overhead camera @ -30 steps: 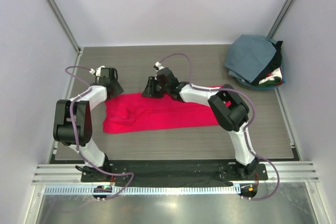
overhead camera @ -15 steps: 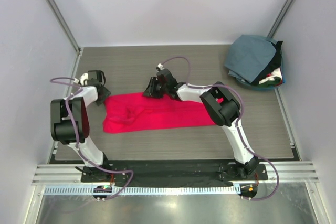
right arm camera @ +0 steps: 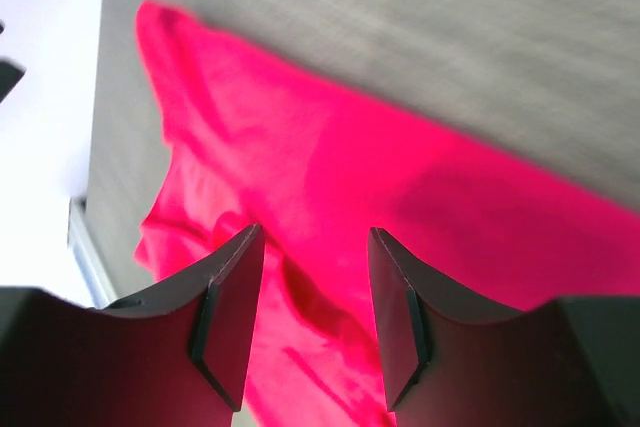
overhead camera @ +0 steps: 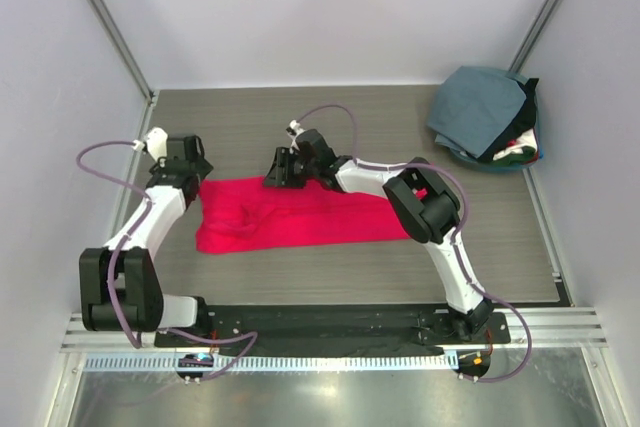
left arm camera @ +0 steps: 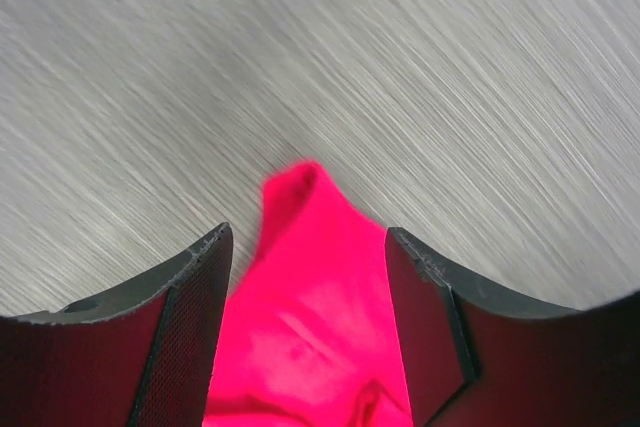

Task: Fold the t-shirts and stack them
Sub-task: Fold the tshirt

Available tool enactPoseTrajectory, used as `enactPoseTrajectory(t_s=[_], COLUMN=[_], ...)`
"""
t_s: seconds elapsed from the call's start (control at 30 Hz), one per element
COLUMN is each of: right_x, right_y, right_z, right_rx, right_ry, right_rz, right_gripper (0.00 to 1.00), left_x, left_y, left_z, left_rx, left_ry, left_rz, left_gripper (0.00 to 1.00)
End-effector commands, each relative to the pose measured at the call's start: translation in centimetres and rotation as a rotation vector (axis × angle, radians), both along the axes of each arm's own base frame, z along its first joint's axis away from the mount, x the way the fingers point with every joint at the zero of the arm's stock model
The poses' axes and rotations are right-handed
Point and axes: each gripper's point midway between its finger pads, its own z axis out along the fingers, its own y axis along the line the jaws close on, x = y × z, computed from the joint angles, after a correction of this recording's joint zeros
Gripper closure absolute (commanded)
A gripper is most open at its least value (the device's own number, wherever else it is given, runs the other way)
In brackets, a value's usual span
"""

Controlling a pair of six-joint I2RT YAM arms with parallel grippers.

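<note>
Red shirt (overhead camera: pixel 290 215): lying as a long folded strip across the middle of the table (overhead camera: pixel 300 277), wider at its left end.
Left gripper (left arm camera: pixel 310 247): jaws spread wide, hovering over the strip's far-left corner, clamping nothing.
Right gripper (right arm camera: pixel 315 247): fingers parted and empty, poised above the strip's far edge.
Pile (overhead camera: pixel 485 122): heaped in the far right corner, grey-blue shirt on top.

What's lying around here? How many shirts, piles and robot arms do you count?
Spread-out red t-shirt: 1
Heaped pile of clothes, slate grey-blue on top: 1 (pieces inside cannot be counted)
Robot arms: 2, the left arm and the right arm
Total: 4
</note>
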Motion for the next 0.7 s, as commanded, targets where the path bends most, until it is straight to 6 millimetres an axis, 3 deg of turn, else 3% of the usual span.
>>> enactPoseTrajectory(t_s=[0.0, 0.13, 0.17, 0.23, 0.27, 0.3, 0.4, 0.67], right_x=[-1.9, -3.2, -3.6, -4.0, -4.3, -4.6, -4.9, -5.9], right_y=[1.8, 2.0, 2.1, 2.2, 2.0, 2.0, 2.0, 2.6], right_z=[4.5, 2.6, 2.7, 2.3, 1.7, 1.7, 0.8, 0.0], right_rx=[0.078, 0.071, 0.082, 0.075, 0.055, 0.054, 0.037, 0.058], right_ry=[-0.052, -0.016, -0.005, 0.003, 0.013, 0.016, 0.039, 0.07], right_rz=[0.133, 0.198, 0.219, 0.237, 0.247, 0.26, 0.28, 0.348], right_gripper=[0.49, 0.48, 0.48, 0.48, 0.48, 0.48, 0.48, 0.48], left_x=[-0.6, 0.7, 1.1, 2.2, 2.4, 2.8, 3.7, 3.1], left_y=[-1.0, -4.7, -5.2, -6.4, -7.6, -8.2, -10.1, -8.8], left_z=[0.5, -0.9, -2.2, -2.5, -4.1, -4.4, -5.7, -6.7], left_rx=[0.04, -0.105, -0.127, -0.165, -0.213, -0.232, -0.296, -0.24], left_ry=[-0.011, -0.002, 0.032, 0.045, 0.09, 0.101, 0.143, 0.173], left_rz=[-0.024, -0.174, -0.193, -0.246, -0.296, -0.324, -0.41, -0.369], left_gripper=[0.36, 0.38, 0.39, 0.4, 0.4, 0.41, 0.48, 0.46])
